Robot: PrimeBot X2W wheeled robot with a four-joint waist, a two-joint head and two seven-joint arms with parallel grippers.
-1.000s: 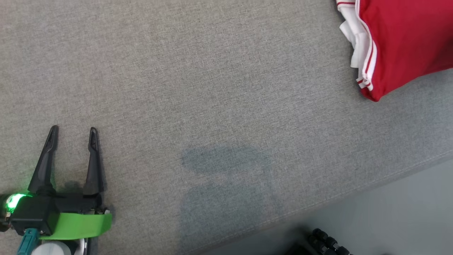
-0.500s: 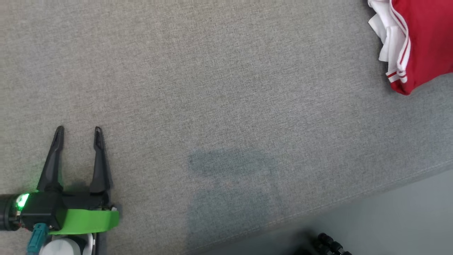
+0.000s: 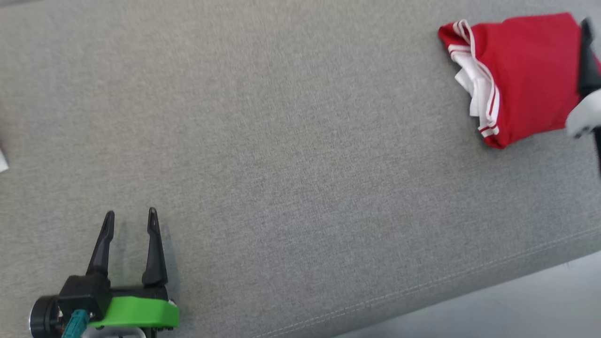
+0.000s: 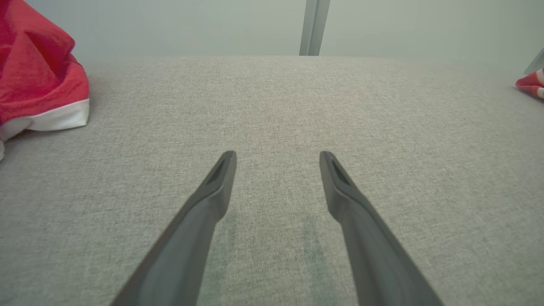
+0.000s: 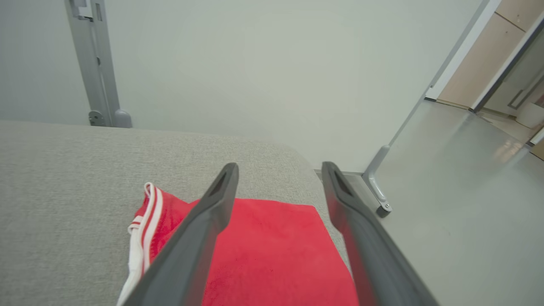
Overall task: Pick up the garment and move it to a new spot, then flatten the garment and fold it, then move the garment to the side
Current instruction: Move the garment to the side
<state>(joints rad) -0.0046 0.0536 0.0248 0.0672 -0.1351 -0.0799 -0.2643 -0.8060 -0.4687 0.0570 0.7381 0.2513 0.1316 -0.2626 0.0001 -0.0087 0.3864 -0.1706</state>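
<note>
Plenty of bare grey fabric-covered counter (image 3: 291, 164) spreads leftward for moving. Its right end drops to the floor (image 5: 446, 191) just past the folded red garment with white striped trim (image 3: 526, 75), so if you nudge it that way it could slide off. Your right tool (image 5: 278, 170) hangs released above the garment. Your left tool (image 3: 129, 218) is released, empty, well apart.
</note>
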